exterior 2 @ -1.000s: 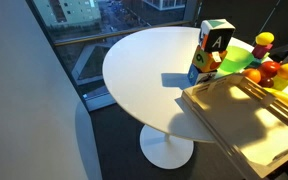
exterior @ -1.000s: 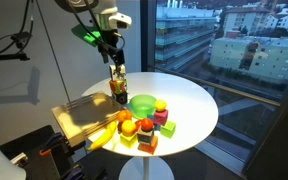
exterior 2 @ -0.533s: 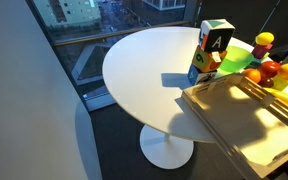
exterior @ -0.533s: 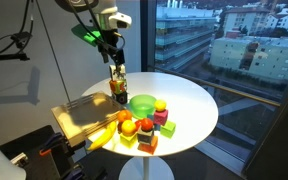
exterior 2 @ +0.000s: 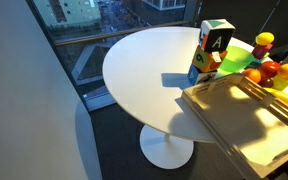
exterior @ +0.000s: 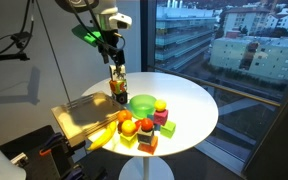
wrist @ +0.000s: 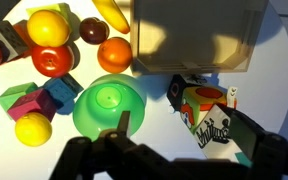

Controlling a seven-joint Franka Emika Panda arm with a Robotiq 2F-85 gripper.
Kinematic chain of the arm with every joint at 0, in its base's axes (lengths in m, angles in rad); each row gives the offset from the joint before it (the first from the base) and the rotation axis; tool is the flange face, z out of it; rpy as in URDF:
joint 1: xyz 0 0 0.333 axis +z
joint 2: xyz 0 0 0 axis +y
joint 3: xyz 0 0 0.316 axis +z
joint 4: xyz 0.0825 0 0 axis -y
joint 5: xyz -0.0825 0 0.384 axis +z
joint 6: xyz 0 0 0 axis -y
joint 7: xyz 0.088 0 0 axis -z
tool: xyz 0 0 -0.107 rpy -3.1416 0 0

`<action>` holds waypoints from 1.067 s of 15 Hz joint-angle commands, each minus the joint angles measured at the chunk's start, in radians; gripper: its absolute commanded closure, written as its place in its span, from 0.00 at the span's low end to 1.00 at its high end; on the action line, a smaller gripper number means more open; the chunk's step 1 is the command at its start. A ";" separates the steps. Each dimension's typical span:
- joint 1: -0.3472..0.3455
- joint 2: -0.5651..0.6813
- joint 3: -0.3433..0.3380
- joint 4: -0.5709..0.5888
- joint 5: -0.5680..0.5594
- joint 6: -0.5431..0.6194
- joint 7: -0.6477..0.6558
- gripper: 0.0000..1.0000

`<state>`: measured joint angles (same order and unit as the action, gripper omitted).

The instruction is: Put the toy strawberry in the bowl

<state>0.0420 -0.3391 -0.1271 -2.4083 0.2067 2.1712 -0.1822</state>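
The toy strawberry is a small red rounded fruit lying among other toys beside the bright green bowl; in an exterior view it lies just in front of the bowl. The bowl looks empty and also shows at the edge of an exterior view. My gripper hangs high above the table's far side, over the stack of printed toy blocks. In the wrist view the gripper is open and empty, with the bowl to its left and the stack to its right.
A stack of printed toy blocks stands next to the bowl. A flat tan tray lies beside them. An orange, a banana, a yellow fruit and coloured cube blocks crowd the strawberry. The round white table ends near a window.
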 commanded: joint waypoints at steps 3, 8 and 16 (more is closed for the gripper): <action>-0.055 0.031 0.023 0.049 -0.080 0.009 0.031 0.00; -0.109 0.080 0.029 0.102 -0.203 -0.001 0.098 0.00; -0.178 0.196 0.017 0.168 -0.371 -0.024 0.239 0.00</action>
<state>-0.1126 -0.1926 -0.1126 -2.2870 -0.1116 2.1756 0.0013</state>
